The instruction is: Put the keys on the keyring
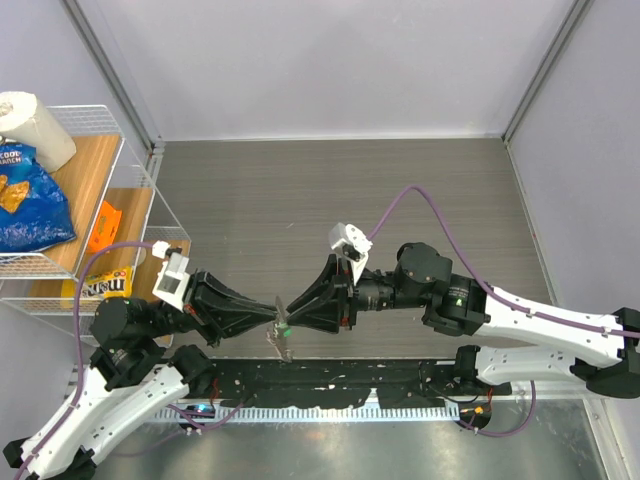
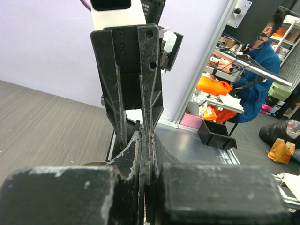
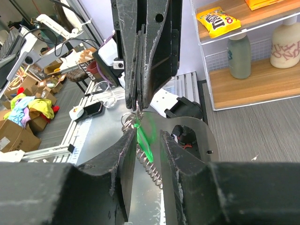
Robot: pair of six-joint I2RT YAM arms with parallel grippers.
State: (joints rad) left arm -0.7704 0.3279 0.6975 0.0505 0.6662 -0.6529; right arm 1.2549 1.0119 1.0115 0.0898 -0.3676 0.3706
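Just one green key (image 3: 143, 136), one keyring (image 3: 127, 120)

Overhead camera sits high, above and behind the arm bases, looking down over most of the table (image 1: 330, 190). Left wrist camera, tight in, sights rightward along the left gripper (image 2: 146, 140). Right wrist camera, just as close, faces left along the right gripper (image 3: 148, 133). All three share where both grippers meet, by the table's near edge.
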